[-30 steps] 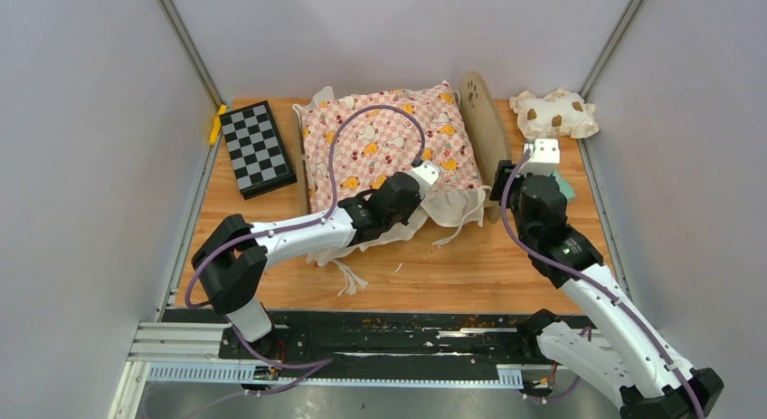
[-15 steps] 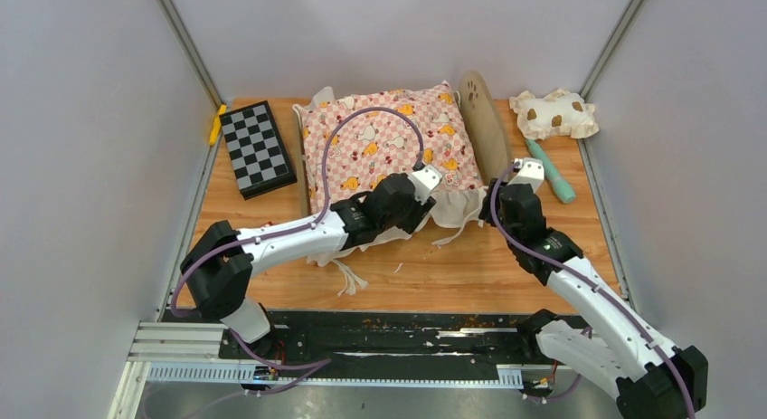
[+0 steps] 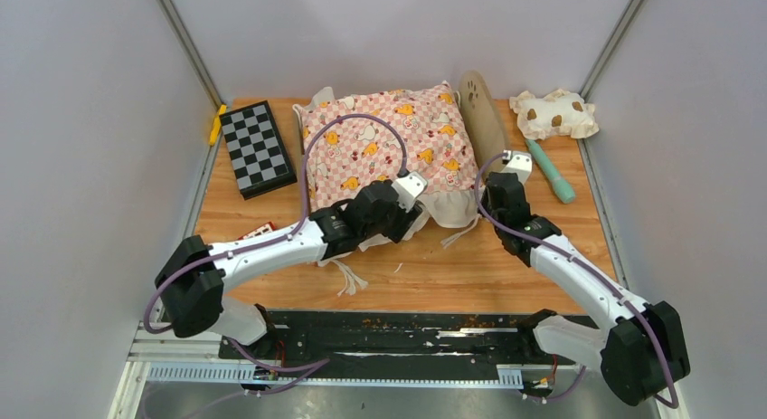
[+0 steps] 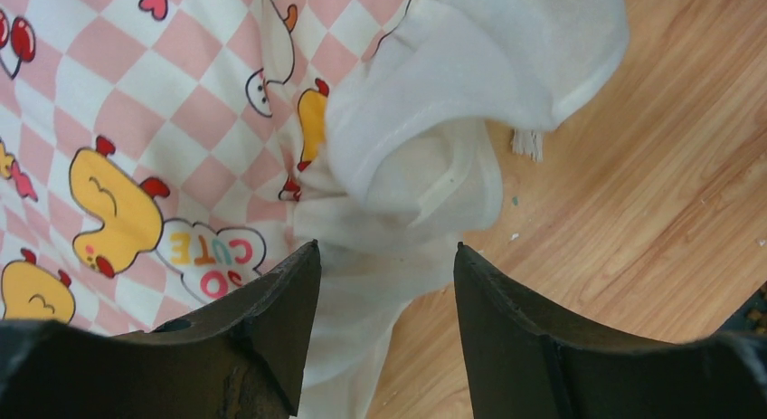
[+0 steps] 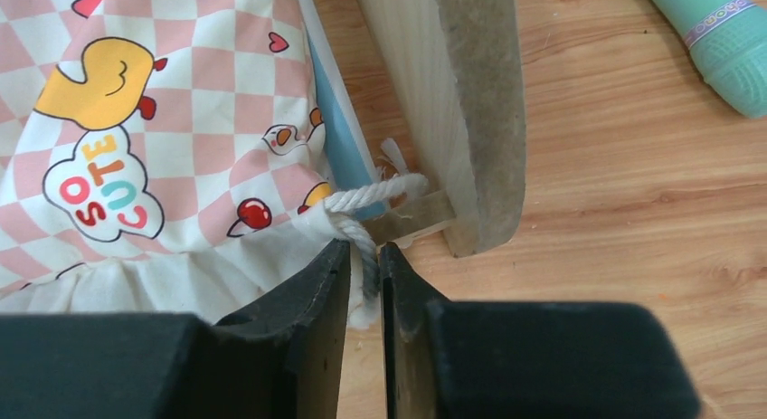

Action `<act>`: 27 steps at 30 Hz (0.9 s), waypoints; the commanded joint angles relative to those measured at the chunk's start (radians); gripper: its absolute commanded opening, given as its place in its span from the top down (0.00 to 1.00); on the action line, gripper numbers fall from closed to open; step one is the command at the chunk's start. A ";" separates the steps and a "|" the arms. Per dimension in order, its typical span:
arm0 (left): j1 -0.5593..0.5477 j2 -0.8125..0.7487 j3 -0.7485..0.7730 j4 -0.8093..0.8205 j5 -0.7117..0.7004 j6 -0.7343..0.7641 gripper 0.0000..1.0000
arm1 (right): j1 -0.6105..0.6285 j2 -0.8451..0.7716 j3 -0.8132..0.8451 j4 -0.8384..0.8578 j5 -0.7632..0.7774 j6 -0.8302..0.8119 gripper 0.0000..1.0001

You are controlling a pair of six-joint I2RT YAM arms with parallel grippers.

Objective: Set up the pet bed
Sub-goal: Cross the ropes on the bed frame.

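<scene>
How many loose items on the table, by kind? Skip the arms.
Soft pieces: 2 (pink checkered cushion, spotted pillow)
Pet bed: 1
Checkerboard: 1
Teal stick: 1
Yellow piece: 1
Red-and-white piece, partly hidden: 1
Total: 7

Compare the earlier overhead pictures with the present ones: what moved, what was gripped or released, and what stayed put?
The left gripper drew back toward its base and opened its jaws over the white ruffle of the cushion. The right gripper moved left to the pet bed, at its near corner, and closed on the white cord there, uncovering the teal tool. The cushion, chessboard and spotted pillow stayed put.
</scene>
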 commanded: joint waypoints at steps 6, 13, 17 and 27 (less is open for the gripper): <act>-0.003 -0.145 -0.090 -0.011 -0.060 -0.028 0.35 | -0.010 0.032 0.063 0.094 0.143 -0.039 0.86; -0.003 -0.188 -0.114 -0.041 -0.108 -0.037 0.35 | -0.014 0.041 0.088 0.072 0.157 -0.058 0.71; -0.002 -0.237 -0.151 -0.050 -0.136 -0.052 0.33 | -0.014 -0.033 0.068 0.045 0.098 -0.071 0.52; -0.002 -0.437 -0.224 -0.126 -0.166 -0.099 0.26 | -0.026 -0.216 0.123 -0.023 0.100 -0.179 0.34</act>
